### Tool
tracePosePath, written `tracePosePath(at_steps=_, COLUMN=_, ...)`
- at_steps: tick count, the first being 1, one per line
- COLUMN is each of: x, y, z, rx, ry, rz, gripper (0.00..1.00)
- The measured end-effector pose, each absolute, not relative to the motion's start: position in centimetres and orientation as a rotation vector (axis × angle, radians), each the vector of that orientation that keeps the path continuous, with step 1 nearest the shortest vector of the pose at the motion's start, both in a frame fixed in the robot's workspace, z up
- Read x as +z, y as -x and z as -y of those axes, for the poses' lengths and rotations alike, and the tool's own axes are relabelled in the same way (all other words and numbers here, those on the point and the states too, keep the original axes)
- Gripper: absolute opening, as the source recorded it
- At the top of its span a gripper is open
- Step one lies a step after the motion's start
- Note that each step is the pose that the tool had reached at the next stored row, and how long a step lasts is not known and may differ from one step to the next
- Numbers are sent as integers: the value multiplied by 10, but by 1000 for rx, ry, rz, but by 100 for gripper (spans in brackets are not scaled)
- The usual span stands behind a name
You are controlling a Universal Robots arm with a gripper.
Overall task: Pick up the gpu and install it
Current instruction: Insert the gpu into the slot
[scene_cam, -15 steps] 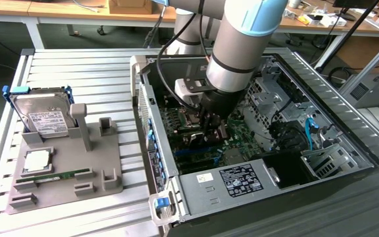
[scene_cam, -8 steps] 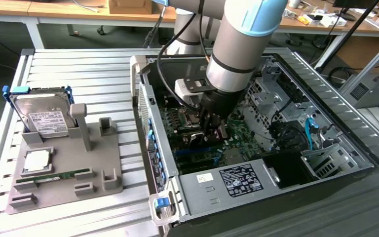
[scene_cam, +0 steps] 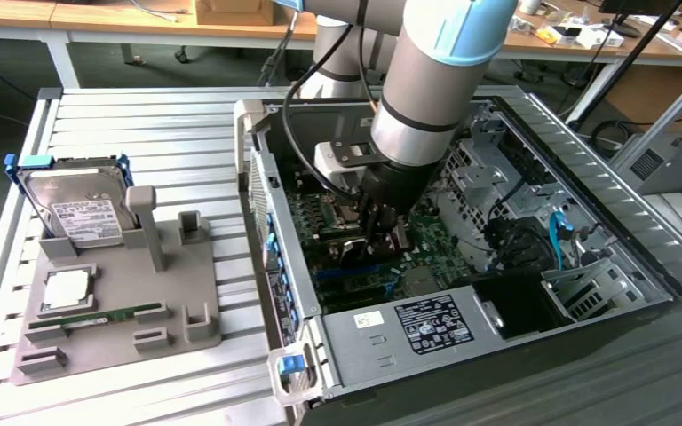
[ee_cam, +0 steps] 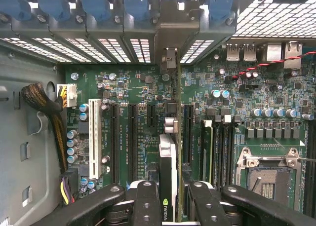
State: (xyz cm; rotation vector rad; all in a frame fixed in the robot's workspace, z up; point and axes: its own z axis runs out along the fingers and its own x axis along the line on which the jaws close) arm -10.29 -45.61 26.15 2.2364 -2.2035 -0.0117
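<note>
My gripper (scene_cam: 383,229) is down inside the open computer case (scene_cam: 273,191), just over the green motherboard (scene_cam: 436,235). In the wrist view the gripper (ee_cam: 173,204) is partly open around the gpu (ee_cam: 168,162), with one black finger (ee_cam: 145,201) on each side of it. The thin card is seen edge-on, with a dark body and a small green logo near my fingers. It stands upright between two long black expansion slots (ee_cam: 132,137). Its silvery bracket end (ee_cam: 168,58) reaches the rear slot openings of the case. Whether the card sits fully in its slot I cannot tell.
A grey fixture tray (scene_cam: 187,302) at the exterior view's left holds a silver hard drive (scene_cam: 81,213), a processor chip (scene_cam: 67,288) and a green memory stick (scene_cam: 92,317). Inside the case are a power supply (scene_cam: 424,324), a white slot (ee_cam: 95,137), a CPU socket (ee_cam: 269,174) and a cable bundle (ee_cam: 44,102).
</note>
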Motion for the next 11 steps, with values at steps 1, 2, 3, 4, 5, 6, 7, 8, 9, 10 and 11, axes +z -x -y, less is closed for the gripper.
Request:
tracePosePath(at_steps=1, x=261, y=103, z=456, rx=-12, ry=-2236, rz=2204, gripper=27)
tracePosePath(at_steps=2, x=261, y=103, z=456, rx=-12, ry=-2236, rz=2205, gripper=27)
tracePosePath(at_steps=3, x=261, y=103, z=456, rx=-12, ry=-2235, rz=2205, gripper=27)
tracePosePath(at_steps=4, x=261, y=103, z=456, rx=-12, ry=-2235, rz=2205, gripper=27)
tracePosePath(at_steps=5, x=261, y=103, z=456, rx=-12, ry=-2234, rz=2205, gripper=27)
tracePosePath(at_steps=6, x=261, y=103, z=456, rx=-12, ry=-2234, rz=2206, gripper=27)
tracePosePath(at_steps=7, x=261, y=103, z=456, rx=-12, ry=-2233, rz=2207, gripper=27)
tracePosePath(at_steps=8, x=261, y=103, z=456, rx=-12, ry=-2229, rz=2211, gripper=27)
tracePosePath(at_steps=9, x=261, y=103, z=456, rx=-12, ry=-2223, rz=2217, gripper=27)
tracePosePath(at_steps=10, x=261, y=103, z=456, rx=-12, ry=-2219, rz=2221, gripper=27)
tracePosePath(at_steps=11, x=261, y=103, z=456, rx=-12, ry=-2214, rz=2226, gripper=27)
